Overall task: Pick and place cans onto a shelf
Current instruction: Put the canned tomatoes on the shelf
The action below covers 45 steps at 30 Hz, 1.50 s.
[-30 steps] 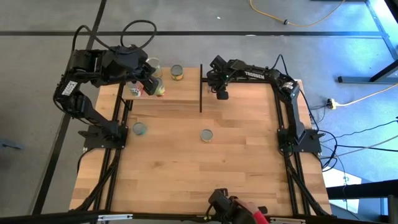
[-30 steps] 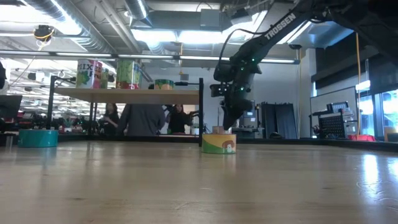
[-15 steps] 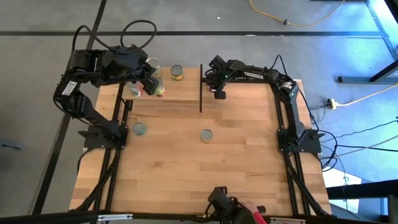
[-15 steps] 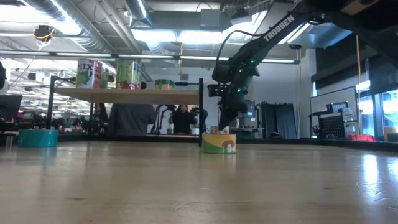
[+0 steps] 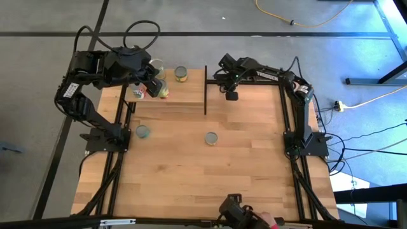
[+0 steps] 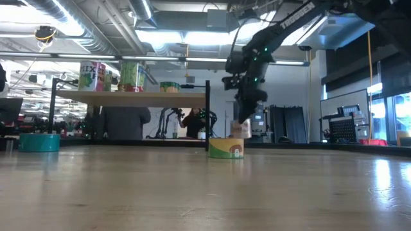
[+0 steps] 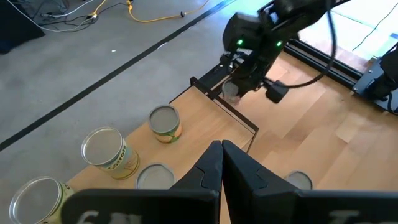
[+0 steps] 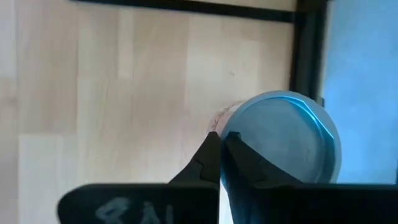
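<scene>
In the high view, your right gripper (image 5: 229, 94) sits at the table's far edge, just beside the shelf's black upright panel (image 5: 205, 89), on the side away from the shelf (image 5: 184, 102). The left gripper (image 5: 152, 83) hovers over the shelf's far left end, among the cans already placed there. Two cans (image 5: 211, 138) rest on the open tabletop, well apart from either gripper.

In the low view, a small pale can (image 6: 241, 129) stands upright directly under the right gripper, well below the shelf board.

In the left wrist view, the left gripper's fingers (image 7: 211, 163) are pressed together around nothing, so it has no can.

In the right wrist view, the pale can's silvery top fills the space right against the gripper. You cannot tell whether it is actually clamped.

The shelf lies to the right gripper's left, past the panel and higher up. This can probably has to rise above the board before it crosses.
</scene>
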Available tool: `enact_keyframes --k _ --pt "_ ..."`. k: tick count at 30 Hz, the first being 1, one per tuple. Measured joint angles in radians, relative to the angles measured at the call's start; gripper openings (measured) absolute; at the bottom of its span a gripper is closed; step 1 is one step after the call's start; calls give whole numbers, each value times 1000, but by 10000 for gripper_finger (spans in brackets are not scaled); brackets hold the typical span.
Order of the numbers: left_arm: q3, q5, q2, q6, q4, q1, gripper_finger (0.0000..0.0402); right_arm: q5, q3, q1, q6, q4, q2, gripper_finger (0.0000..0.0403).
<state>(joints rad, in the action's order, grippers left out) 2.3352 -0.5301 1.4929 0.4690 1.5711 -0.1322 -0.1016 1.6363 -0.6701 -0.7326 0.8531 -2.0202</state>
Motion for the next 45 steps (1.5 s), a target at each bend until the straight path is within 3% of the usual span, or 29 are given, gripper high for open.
enact_keyframes --k 10,14,18,29,33,38,45 --pt "0 0 0 -1 0 0 0 54 37 2 56 117 212 6" --pt "0 0 0 -1 0 0 0 129 193 41 109 250 228 6" --pt "0 0 0 -8 0 0 0 134 370 100 118 267 228 6" --pt "0 25 0 -8 0 0 0 81 708 206 152 284 91 6" --pt "0 26 0 -8 0 0 0 65 707 224 151 245 50 6" --pt "0 26 0 -8 0 0 0 -49 706 231 153 229 -14 6" --pt "0 27 0 -8 0 0 0 -88 707 241 155 204 -119 6"
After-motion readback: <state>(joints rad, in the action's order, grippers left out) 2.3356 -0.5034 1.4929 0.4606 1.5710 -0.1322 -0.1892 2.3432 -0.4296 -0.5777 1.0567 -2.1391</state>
